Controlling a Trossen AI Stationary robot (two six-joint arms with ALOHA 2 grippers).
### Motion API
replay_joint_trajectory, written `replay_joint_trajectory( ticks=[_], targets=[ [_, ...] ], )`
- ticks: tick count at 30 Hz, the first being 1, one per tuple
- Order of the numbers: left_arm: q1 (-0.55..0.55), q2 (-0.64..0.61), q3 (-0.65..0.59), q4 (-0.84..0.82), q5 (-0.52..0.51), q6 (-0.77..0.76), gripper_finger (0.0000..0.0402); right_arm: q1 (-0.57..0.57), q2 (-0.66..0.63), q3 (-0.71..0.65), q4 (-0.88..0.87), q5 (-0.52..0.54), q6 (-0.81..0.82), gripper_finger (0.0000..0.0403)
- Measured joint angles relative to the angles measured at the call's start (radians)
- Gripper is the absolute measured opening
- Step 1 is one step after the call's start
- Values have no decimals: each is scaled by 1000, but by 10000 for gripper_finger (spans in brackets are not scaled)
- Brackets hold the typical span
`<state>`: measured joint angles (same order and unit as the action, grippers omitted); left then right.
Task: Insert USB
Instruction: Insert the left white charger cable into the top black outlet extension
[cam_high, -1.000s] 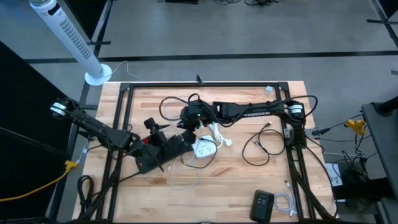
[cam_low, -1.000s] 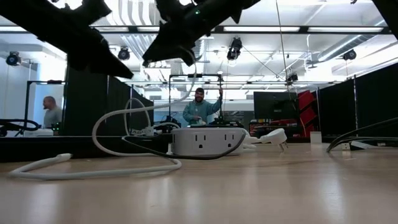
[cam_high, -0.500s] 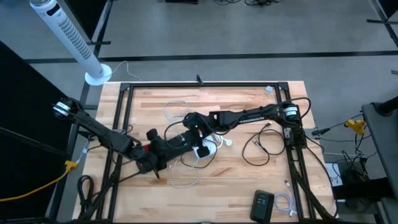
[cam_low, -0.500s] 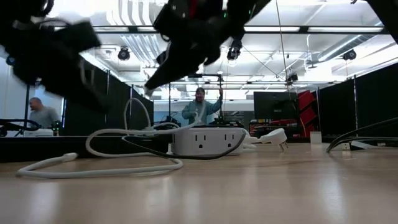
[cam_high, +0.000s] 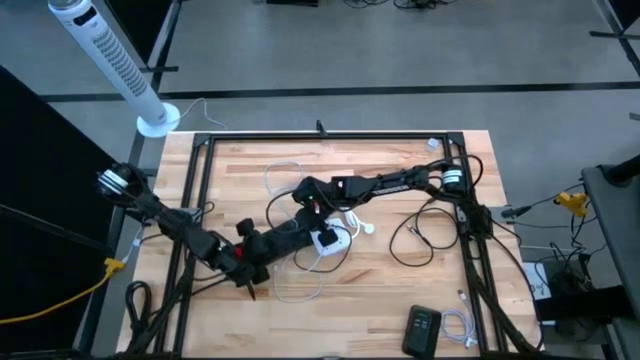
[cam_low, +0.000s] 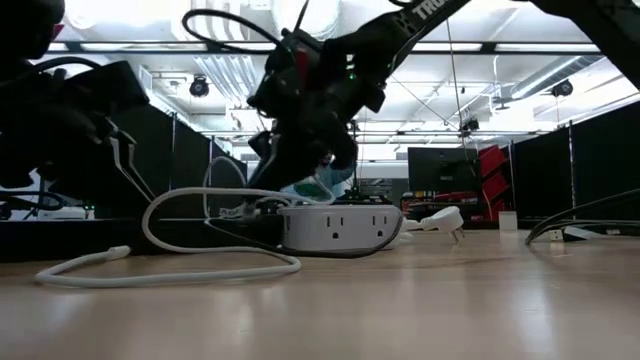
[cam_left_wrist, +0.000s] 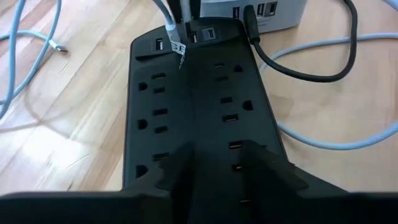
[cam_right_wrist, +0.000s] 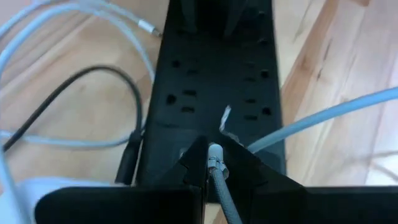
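My right pincer (cam_right_wrist: 210, 163) is clamped on the grey cable (cam_right_wrist: 219, 180) with its plug at the black power strip (cam_left_wrist: 199, 118), which my left pincer (cam_left_wrist: 214, 163) straddles half-closed; any tilt could jam the plug.

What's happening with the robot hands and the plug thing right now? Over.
Right gripper shut on grey USB cable, plug at the black plastic power strip. Left gripper closing on the strip's other end. White outlet box alongside.
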<state>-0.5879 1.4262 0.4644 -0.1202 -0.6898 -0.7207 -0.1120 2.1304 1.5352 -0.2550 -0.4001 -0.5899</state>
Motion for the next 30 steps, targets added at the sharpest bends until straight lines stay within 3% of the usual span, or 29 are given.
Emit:
replay_joint_trajectory(
  ticks=[14, 30],
  targets=[
    [-5, 24, -4, 129, 38, 97, 69, 13, -2, 1, -66, 0, -36, 16],
    [-5, 26, -4, 133, 27, 110, 65, 32, -2, 47, -95, 58, -64, 16]
  ],
)
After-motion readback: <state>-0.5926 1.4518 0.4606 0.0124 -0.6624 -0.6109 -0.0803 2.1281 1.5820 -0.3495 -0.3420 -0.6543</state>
